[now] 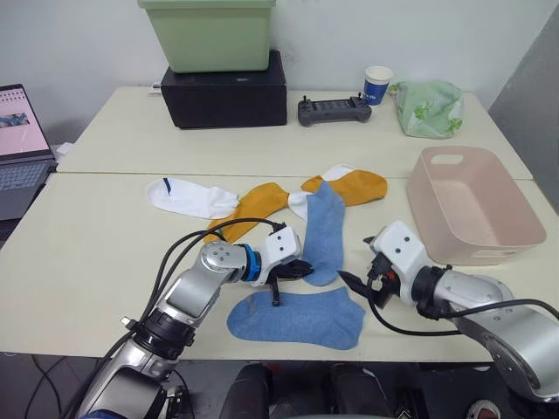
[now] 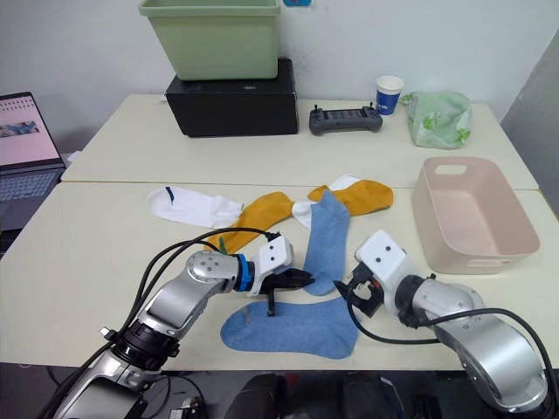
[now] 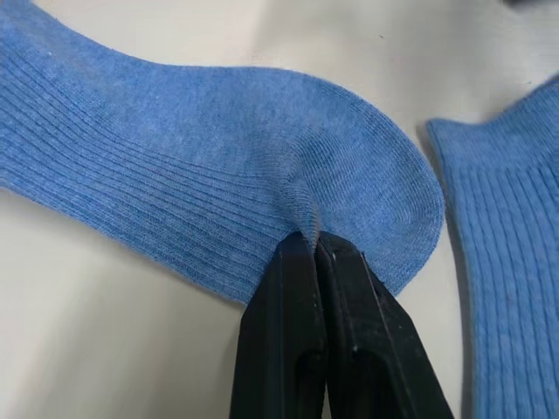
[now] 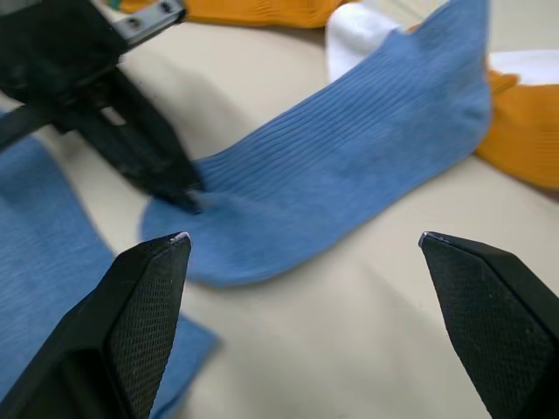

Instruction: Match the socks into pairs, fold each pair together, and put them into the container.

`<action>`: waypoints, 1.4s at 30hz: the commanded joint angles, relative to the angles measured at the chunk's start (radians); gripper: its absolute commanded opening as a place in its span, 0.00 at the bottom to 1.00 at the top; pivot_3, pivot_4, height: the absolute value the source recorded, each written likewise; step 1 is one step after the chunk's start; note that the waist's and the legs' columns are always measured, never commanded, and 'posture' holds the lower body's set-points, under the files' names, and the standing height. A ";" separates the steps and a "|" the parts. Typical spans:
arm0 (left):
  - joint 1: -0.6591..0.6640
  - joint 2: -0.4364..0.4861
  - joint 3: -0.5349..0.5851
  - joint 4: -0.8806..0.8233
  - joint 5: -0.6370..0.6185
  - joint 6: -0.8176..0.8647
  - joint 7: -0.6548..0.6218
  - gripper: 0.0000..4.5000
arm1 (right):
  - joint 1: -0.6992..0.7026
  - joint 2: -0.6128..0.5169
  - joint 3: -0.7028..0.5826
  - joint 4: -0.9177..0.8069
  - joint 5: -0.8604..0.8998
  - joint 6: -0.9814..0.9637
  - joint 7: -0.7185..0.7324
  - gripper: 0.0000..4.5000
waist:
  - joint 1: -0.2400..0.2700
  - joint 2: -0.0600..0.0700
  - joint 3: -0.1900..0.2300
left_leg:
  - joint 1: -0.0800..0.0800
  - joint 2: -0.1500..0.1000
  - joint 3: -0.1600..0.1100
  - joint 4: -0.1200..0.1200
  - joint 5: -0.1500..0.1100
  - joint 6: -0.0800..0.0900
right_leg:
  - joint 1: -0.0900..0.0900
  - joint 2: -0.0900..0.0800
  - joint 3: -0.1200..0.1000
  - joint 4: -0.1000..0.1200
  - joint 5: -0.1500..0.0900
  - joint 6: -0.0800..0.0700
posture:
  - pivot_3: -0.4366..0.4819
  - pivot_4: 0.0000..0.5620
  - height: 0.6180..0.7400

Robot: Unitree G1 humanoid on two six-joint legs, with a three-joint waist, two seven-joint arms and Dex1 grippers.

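One blue sock (image 3: 262, 175) pinched by left pincer (image 3: 313, 244) — right pincer (image 4: 306, 240) wide.

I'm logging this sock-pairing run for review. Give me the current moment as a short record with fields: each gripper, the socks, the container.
left gripper: shut, pinching the toe end of the upright blue sock
right gripper: open, apart from that sock, near the table's front edge
second blue sock: flat near the front edge, not held
orange socks: two, behind the blue ones
white socks: one spread out on the left, another partly under the orange and blue socks
pink basket: on the right, no socks inside
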State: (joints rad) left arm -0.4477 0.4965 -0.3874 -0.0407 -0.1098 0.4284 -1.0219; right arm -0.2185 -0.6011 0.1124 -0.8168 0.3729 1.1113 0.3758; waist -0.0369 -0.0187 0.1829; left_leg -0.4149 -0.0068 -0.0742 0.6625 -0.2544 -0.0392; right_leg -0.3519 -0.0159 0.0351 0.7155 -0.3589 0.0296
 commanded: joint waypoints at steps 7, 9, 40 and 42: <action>-0.019 0.010 -0.021 0.051 0.029 -0.036 -0.029 0.01 | -0.315 0.213 0.058 0.553 -0.169 -0.294 -0.089 1.00 | -0.005 0.000 0.000 | 0.000 0.000 0.001 0.000 0.000 0.000 | -0.001 0.000 0.000 0.001 0.000 0.000 | 0.48 0.27 0.84; -0.020 0.007 -0.021 0.052 0.031 -0.038 -0.028 0.01 | -0.374 0.258 0.056 0.687 -0.191 -0.363 -0.088 1.00 | -0.005 0.000 0.000 | 0.000 0.000 0.001 0.000 0.000 0.000 | -0.001 0.000 0.000 0.000 0.000 0.000 | 0.48 0.27 0.84; -0.240 0.260 0.092 0.356 -0.023 -0.370 -0.442 0.00 | -0.173 0.411 -0.119 0.172 -0.142 0.041 -0.186 0.01 | -0.011 0.001 0.000 | -0.003 0.001 0.000 -0.001 0.000 0.000 | -0.004 0.001 0.000 0.001 0.000 0.000 | 0.48 0.27 0.84; -0.263 0.266 0.075 0.420 -0.014 -0.437 -0.509 0.00 | -0.130 0.474 -0.146 0.086 -0.147 0.153 -0.242 0.01 | -0.011 0.001 0.000 | -0.003 0.001 0.000 -0.002 0.000 -0.001 | -0.004 0.001 0.000 0.001 0.000 0.000 | 0.48 0.27 0.84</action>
State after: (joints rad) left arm -0.7017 0.7560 -0.3048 0.3421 -0.1316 0.0548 -1.4641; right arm -0.3546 -0.1523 0.0168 -0.6342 0.2260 1.1726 0.1905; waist -0.0475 -0.0177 0.1831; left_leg -0.4174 -0.0059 -0.0743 0.6606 -0.2541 -0.0396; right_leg -0.3564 -0.0150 0.0358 0.7168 -0.3590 0.0291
